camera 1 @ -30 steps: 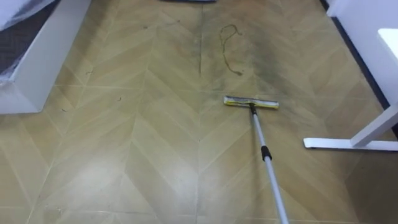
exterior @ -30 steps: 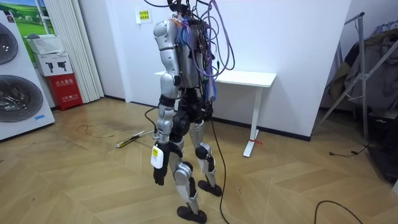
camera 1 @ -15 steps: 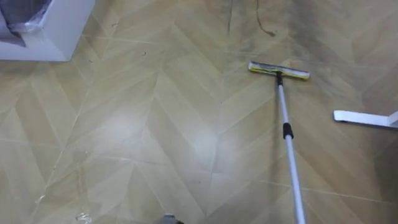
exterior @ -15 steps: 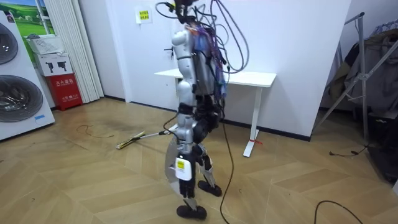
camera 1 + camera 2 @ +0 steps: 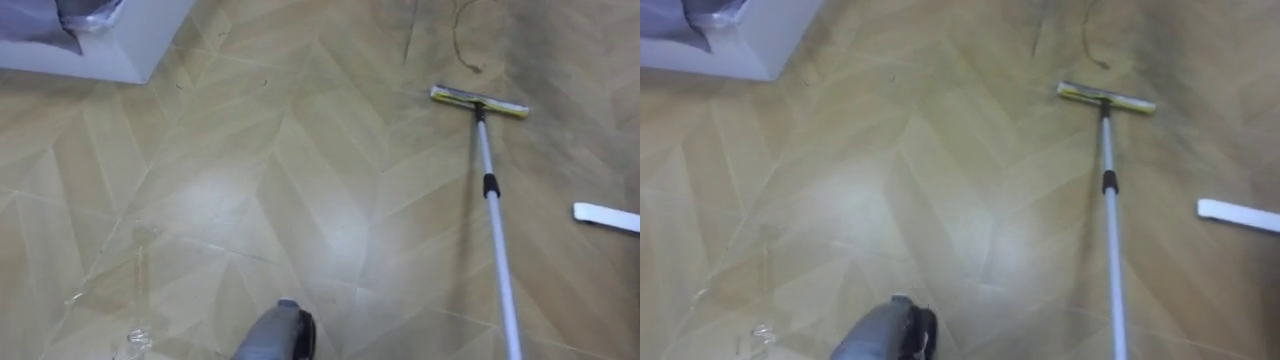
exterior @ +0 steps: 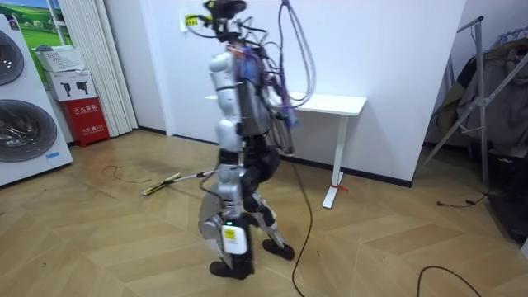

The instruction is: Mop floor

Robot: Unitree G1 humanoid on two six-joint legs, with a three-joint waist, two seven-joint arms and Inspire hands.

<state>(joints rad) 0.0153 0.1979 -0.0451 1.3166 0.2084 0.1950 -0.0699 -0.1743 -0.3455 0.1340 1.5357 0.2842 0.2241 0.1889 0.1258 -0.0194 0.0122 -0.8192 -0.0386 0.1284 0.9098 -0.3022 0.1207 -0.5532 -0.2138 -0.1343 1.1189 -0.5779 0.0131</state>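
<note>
Herringbone wood floor (image 5: 250, 200) runs open from the white desk (image 6: 330, 106) toward the stacked washing machines (image 6: 25, 124), with the robot standing just out from the desk. The mop (image 5: 490, 190) lies left of the desk's foot (image 5: 605, 216), head flat, handle slanting back to the right hand (image 6: 223, 172) at the hip. The left hand (image 6: 226, 238) hangs by the knee, apart from the handle. Neither hand's grip can be told.

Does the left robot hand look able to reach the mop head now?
Probably not. The mop head lies well ahead at the far end of its pole, while the left robot hand hangs beside the leg. Nothing blocks the way.
</note>
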